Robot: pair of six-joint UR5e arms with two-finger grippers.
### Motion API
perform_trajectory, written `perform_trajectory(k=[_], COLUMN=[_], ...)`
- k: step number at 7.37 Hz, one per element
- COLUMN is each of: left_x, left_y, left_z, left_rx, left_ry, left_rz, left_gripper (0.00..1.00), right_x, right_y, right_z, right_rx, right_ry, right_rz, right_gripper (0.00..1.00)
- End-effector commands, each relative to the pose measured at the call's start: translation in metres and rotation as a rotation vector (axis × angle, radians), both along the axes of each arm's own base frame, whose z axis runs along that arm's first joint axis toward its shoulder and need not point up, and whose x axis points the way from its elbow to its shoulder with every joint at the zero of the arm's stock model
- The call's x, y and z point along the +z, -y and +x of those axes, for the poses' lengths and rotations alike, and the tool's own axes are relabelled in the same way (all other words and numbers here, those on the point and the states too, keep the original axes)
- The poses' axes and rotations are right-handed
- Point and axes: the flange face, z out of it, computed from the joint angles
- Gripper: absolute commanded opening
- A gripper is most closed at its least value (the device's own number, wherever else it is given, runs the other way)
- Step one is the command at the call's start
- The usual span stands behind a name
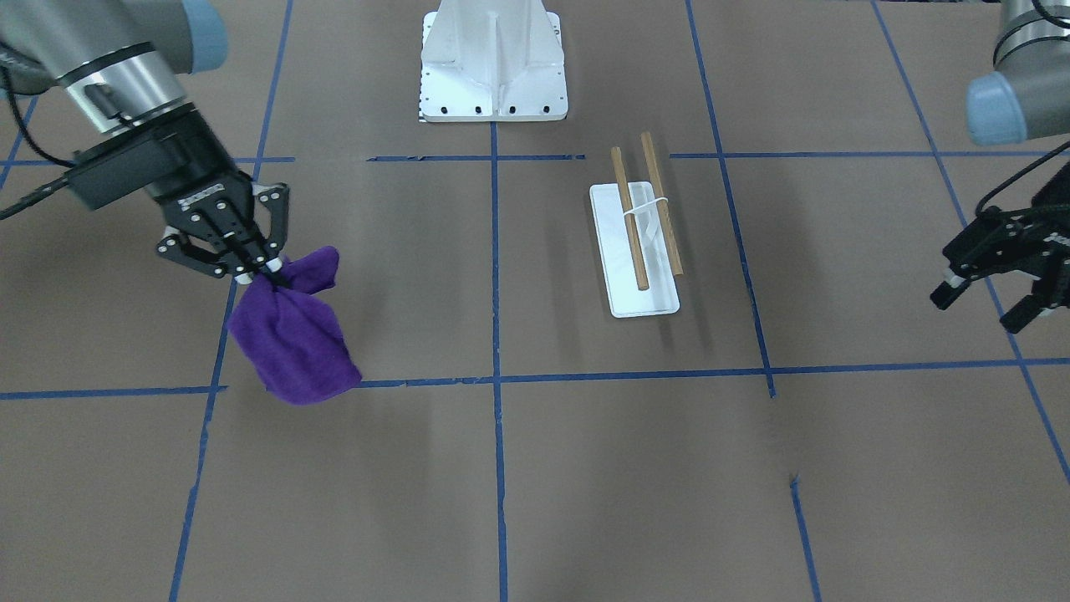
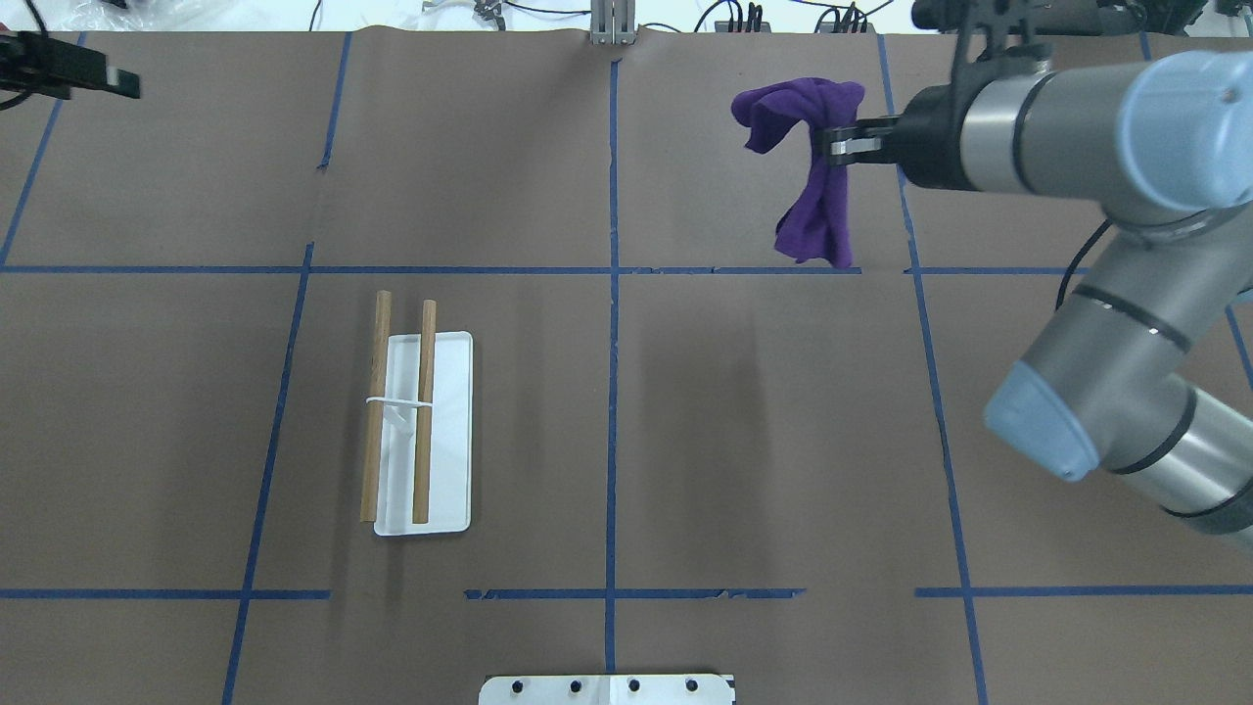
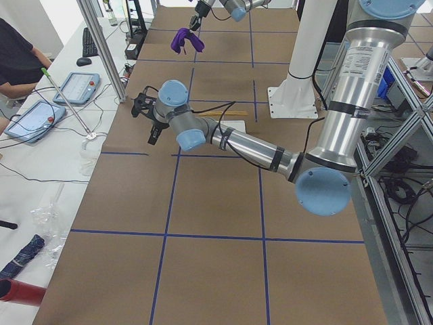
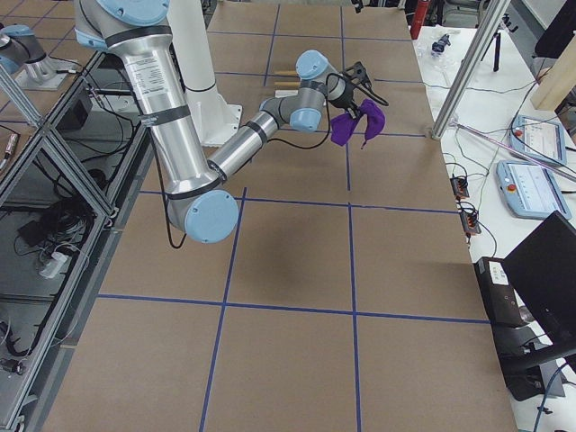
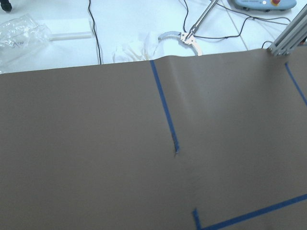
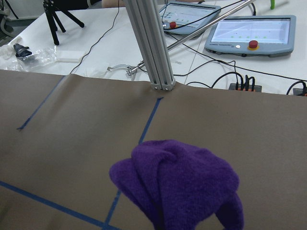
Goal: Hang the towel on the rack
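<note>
Towel lifted, not yet at rack
My right claw (image 1: pixel 255 261) pinches the bunched towel (image 1: pixel 294 347) aloft, well apart from the rack (image 1: pixel 613 267); left claw (image 1: pixel 982 308) spread, empty. Risk: the wad could catch one dowel (image 1: pixel 629 219) or topple the light rack

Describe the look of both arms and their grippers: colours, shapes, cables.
Both the right arm and left arm are silver-grey tubes with light blue joint caps and black bands. A thin black cable runs along each forearm. The right gripper and left gripper are black two-finger linkages with pale bits just behind the black fingertips.
</note>
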Motion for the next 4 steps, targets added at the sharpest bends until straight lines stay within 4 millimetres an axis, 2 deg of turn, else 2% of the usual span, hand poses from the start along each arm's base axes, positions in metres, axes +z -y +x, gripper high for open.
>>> perform_trajectory(k=[1,2,3,4], left_x=[-0.072,-0.108,-0.135,-0.163], left_y=[-0.009,-0.018,-0.025,-0.034], left_z=[0.098,0.143,0.168,0.185], left_rx=[0.004,0.024,0.027,0.032], left_ry=[-0.190,-0.271,-0.342,-0.414], left_rz=[-0.176,-0.274,-0.375,-0.477], left_gripper=[1.00,1.00,1.00,1.00], right_x=[-0.043,-0.054,-0.064,-0.069], right_y=[-0.046,-0.069,-0.086,-0.095], right_z=[-0.068,-0.093,-0.100,-0.104], right_rx=[0.068,0.110,0.106,0.124], right_ry=[0.109,0.148,0.168,0.177], right_rz=[-0.015,-0.018,-0.004,0.008], right_gripper=[0.00,0.00,0.00,0.00])
